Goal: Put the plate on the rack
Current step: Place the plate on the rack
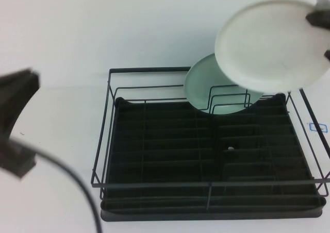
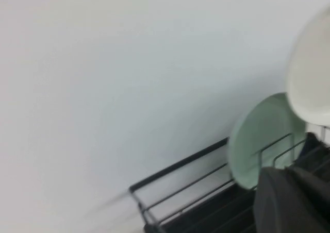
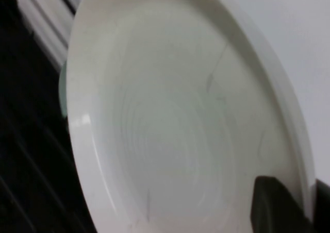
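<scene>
The white plate (image 1: 268, 42) hangs tilted in the air above the back right corner of the black wire rack (image 1: 165, 150). My right gripper (image 1: 320, 29) is shut on the plate's right rim. The right wrist view shows the plate's inner face (image 3: 170, 119) with my right gripper (image 3: 304, 212) pinching the rim, and the rack (image 3: 26, 140) dark beneath. My left gripper (image 1: 20, 88) hovers left of the rack, away from the plate. The left wrist view shows the rack's back bar (image 2: 180, 166), with the plate (image 2: 312, 73) above.
A pale mint-green plate (image 1: 206, 83) stands upright in the rack's back dividers, right under the white plate; it also shows in the left wrist view (image 2: 263, 135). The left arm's cable (image 1: 77, 186) hangs near the rack's front left corner. A blue-outlined mark (image 1: 318, 127) lies right of the rack.
</scene>
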`<control>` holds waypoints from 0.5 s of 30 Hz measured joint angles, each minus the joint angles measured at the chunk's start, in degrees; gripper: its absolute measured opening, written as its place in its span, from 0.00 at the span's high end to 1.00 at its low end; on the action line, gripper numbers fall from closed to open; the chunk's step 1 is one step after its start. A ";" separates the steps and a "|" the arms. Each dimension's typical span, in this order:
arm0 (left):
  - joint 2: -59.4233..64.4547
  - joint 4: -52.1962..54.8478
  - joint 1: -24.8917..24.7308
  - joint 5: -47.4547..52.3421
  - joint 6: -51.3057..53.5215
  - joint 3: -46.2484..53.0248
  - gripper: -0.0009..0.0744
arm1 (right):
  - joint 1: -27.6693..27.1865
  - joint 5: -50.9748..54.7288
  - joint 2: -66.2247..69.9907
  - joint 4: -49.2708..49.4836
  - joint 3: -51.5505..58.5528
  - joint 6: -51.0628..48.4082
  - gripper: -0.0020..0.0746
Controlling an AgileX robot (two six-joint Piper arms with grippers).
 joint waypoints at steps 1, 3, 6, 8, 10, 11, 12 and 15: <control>-1.87 0.00 0.08 -1.31 0.13 2.08 0.99 | 0.00 0.18 0.85 -0.93 0.00 0.12 0.84; -5.42 -0.11 0.08 -2.09 1.22 5.78 0.99 | 0.22 0.26 2.13 -2.90 0.00 0.23 0.84; -9.72 -0.11 0.08 -2.33 3.54 9.72 0.99 | 1.25 -1.30 3.77 -6.82 0.00 0.30 0.84; -11.84 -0.11 0.08 -2.57 5.56 11.74 0.99 | 2.36 -3.42 4.84 -8.01 0.00 0.35 0.84; -13.95 -0.11 0.08 -3.11 9.94 13.58 0.99 | 3.34 -5.50 5.95 -8.61 0.00 0.35 0.84; -14.94 -0.11 0.08 -3.55 11.40 14.50 0.99 | 3.90 -6.35 6.64 -8.91 0.00 0.12 0.84; -15.77 -0.11 0.08 -4.38 12.42 15.39 0.99 | 4.48 -7.25 7.31 -9.56 0.00 -0.17 0.84; -17.14 -0.24 0.08 -9.10 13.05 17.29 0.99 | 6.14 -10.20 9.04 -11.00 0.00 -0.61 0.84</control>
